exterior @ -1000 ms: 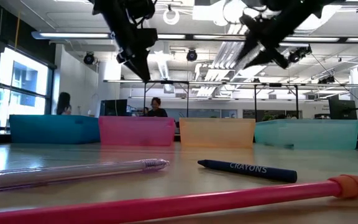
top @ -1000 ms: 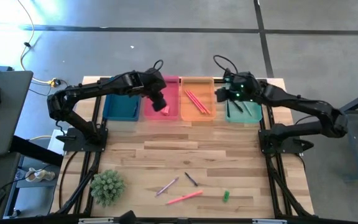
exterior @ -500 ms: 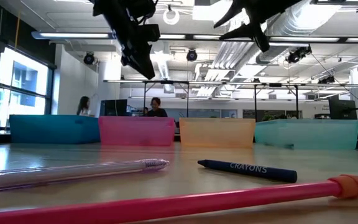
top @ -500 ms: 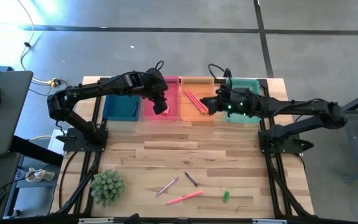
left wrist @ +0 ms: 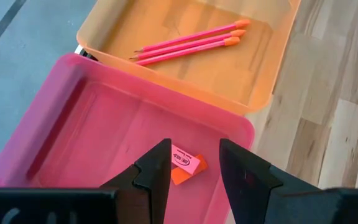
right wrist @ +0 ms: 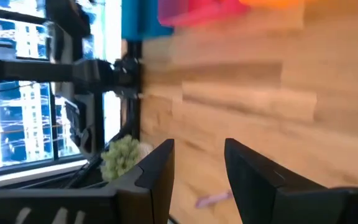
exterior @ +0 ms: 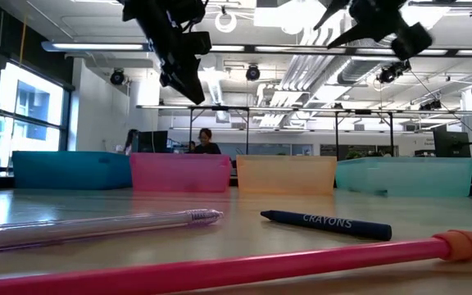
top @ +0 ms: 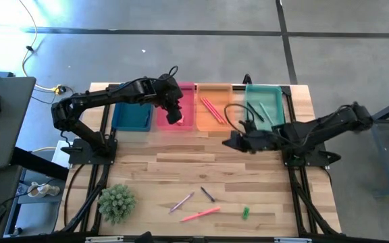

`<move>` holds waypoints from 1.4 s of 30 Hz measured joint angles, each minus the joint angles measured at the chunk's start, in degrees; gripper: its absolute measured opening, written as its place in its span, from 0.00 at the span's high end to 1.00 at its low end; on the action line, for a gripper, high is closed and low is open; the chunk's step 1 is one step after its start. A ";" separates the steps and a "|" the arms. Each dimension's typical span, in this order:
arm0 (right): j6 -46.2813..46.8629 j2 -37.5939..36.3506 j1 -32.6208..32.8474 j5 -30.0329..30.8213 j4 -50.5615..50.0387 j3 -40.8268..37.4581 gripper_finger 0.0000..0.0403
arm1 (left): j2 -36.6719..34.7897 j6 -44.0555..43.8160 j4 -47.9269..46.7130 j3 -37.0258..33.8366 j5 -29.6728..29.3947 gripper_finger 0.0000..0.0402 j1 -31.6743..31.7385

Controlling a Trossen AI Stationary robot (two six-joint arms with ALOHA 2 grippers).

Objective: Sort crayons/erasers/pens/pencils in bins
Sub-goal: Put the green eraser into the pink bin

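My left gripper [top: 174, 116] hangs open and empty over the pink bin [top: 183, 94]. A pink eraser [left wrist: 185, 167] and an orange one lie on that bin's floor, below the gap between the fingers. My right gripper [top: 230, 142] is open and empty above the bare table, in front of the orange bin [top: 215, 121]. The orange bin holds three pink pencils [left wrist: 191, 43]. The blue bin [top: 130, 116] and the teal bin [top: 265, 101] stand at the two ends of the row. A green eraser [top: 245, 212] lies near the table's front edge.
Near the front edge lie a clear pen [top: 181, 202], a dark crayon [top: 208, 194] and a pink pencil [top: 200, 214]. A small green plant [top: 117, 202] stands at the front left. People show in the room behind the table in the low view.
My right gripper has left the space over the teal bin and swung toward the table's near edge and a little left, ending above the boards in front of the orange bin. My left gripper has stayed over the pink bin.
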 joint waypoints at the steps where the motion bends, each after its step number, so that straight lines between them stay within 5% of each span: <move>1: 1.98 0.00 1.16 0.08 -0.76 0.00 0.67 | 0.00 0.00 0.00 0.00 0.00 0.70 0.00; 22: 13.59 6.28 18.46 2.50 4.94 1.80 0.67 | 0.00 -1.56 -0.04 -0.02 -0.68 0.70 0.00; 35: 19.46 20.32 22.39 -4.93 -33.86 23.24 0.67 | 0.00 -4.13 -0.07 -0.02 -0.70 0.70 0.00; 42: 23.00 27.25 24.79 -10.09 -36.18 24.39 0.67 | 0.00 -4.12 -0.09 -0.02 -0.71 0.70 0.00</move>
